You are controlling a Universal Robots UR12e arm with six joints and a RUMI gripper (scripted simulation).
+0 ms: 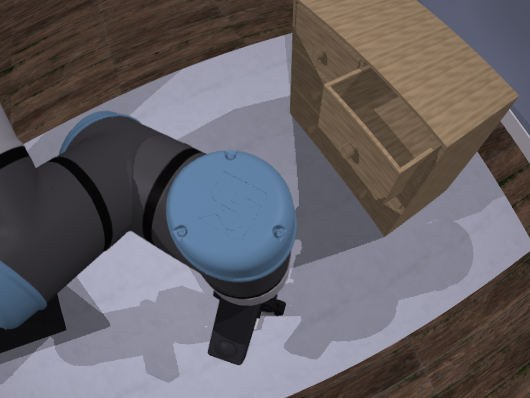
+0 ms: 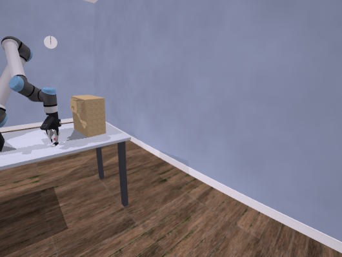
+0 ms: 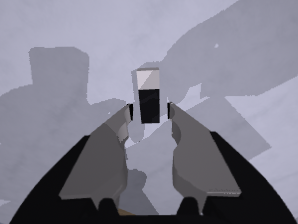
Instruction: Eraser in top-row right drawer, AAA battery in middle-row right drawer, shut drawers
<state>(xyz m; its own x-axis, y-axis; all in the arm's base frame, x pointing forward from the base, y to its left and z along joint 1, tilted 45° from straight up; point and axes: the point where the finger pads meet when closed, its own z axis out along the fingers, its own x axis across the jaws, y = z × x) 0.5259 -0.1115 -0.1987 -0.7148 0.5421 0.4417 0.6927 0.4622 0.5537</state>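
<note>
The eraser (image 3: pixel 149 102) (image 2: pixel 55 144), a small block with a black part and a white end, lies on the table. My gripper (image 3: pixel 150 104) (image 2: pixel 54 141) points down over it, partly open. In the wrist view its two fingertips stand on either side of the black part, with a gap on each side. In the top view the arm hides the fingertips and the eraser. The wooden chest (image 1: pixel 450 65) (image 2: pixel 97 114) stands upright. Its top right drawer (image 1: pixel 365 135) (image 2: pixel 73 106) is pulled out, and nothing shows inside. I cannot see the AAA battery.
The top left drawer (image 1: pixel 312 50) looks shut. The lower drawers are shaded and partly hidden under the open one. The open drawer juts out toward the arm's side. A wall stands behind the chest. The table (image 2: pixel 113 139) ends a little way past the chest.
</note>
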